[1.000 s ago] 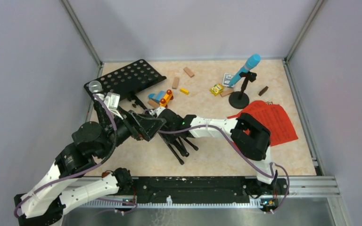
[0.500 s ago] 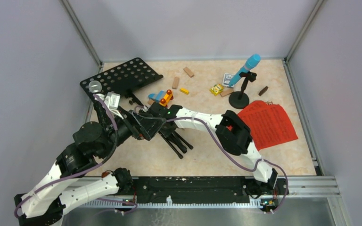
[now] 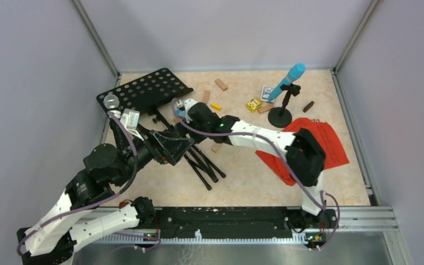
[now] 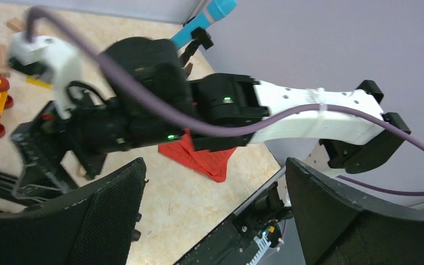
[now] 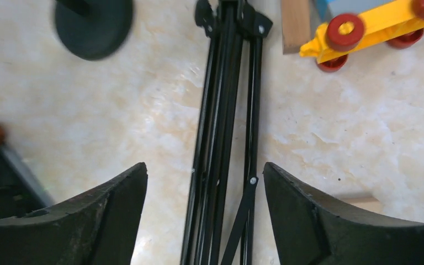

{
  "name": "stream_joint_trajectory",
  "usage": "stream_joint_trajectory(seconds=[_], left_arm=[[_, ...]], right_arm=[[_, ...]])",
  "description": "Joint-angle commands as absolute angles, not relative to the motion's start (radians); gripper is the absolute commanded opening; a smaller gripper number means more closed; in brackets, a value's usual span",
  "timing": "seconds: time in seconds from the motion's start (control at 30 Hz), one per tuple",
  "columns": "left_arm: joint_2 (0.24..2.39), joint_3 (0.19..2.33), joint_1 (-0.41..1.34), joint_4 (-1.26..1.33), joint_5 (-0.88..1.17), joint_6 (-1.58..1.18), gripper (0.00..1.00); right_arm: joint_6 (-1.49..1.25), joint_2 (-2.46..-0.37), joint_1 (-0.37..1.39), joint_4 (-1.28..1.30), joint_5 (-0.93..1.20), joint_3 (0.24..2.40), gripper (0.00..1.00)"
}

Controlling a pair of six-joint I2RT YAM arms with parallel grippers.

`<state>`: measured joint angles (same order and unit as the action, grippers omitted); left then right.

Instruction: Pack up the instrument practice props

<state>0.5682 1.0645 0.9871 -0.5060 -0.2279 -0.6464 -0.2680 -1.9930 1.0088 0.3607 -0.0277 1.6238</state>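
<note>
The black hole-punched music desk (image 3: 143,91) lies at the back left, its folded tripod legs (image 3: 204,163) stretched out on the floor. My right gripper (image 3: 183,110) is open and hovers over the legs (image 5: 221,138), one finger on each side, touching nothing. My left gripper (image 3: 171,146) is open and empty (image 4: 215,165). The blue microphone (image 3: 288,78) sits in a round-based holder (image 3: 280,117). The red pages (image 3: 323,143) lie at the right, partly under my right arm. A silver microphone head (image 3: 110,101) shows by the desk. Another round base (image 5: 94,25) lies beside the legs.
A colourful toy vehicle (image 5: 375,25) and a wooden block (image 5: 295,25) lie right beside the tripod's top end. More small blocks (image 3: 221,84) and a yellow toy (image 3: 253,104) are scattered at the back. Walls close off the left, back and right.
My right gripper has moved up along the tripod legs towards the toy vehicle, and its elbow has swung right over the red pages. The music desk shifted slightly. My left arm has barely moved.
</note>
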Motion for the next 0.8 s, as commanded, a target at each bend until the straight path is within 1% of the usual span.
stream_joint_trajectory(seconds=[0.0,0.03,0.2,0.27,0.37,0.53,0.63,0.77], left_arm=[[0.551,1.089,0.985,-0.404,-0.216,-0.579,0.99],[0.556,1.090,0.984,-0.407,-0.220,-0.576,0.99],[0.613,1.071,0.985,-0.448,-0.240,-0.576,0.99],[0.648,1.053,0.985,-0.456,-0.248,-0.579,0.99],[0.712,1.023,0.985,-0.461,-0.257,-0.595,0.99],[0.814,0.968,0.985,-0.418,-0.248,-0.645,0.99],[0.837,0.921,0.985,-0.354,-0.219,-0.653,0.99],[0.854,0.877,0.985,-0.323,-0.238,-0.677,0.99]], right_arm=[[-0.400,-1.768,0.953,0.211,0.053,1.497,0.81],[-0.418,-1.731,0.935,0.211,0.057,1.451,0.83],[-0.457,-1.567,0.844,0.316,-0.009,1.265,0.85],[-0.477,-1.515,0.813,0.433,-0.055,1.231,0.85],[-0.450,-1.429,0.796,0.514,-0.116,1.171,0.86],[-0.427,-1.237,0.795,0.546,-0.156,1.050,0.87],[-0.427,-1.106,0.795,0.533,-0.205,0.970,0.87],[-0.407,-0.915,0.795,0.493,-0.261,0.879,0.87]])
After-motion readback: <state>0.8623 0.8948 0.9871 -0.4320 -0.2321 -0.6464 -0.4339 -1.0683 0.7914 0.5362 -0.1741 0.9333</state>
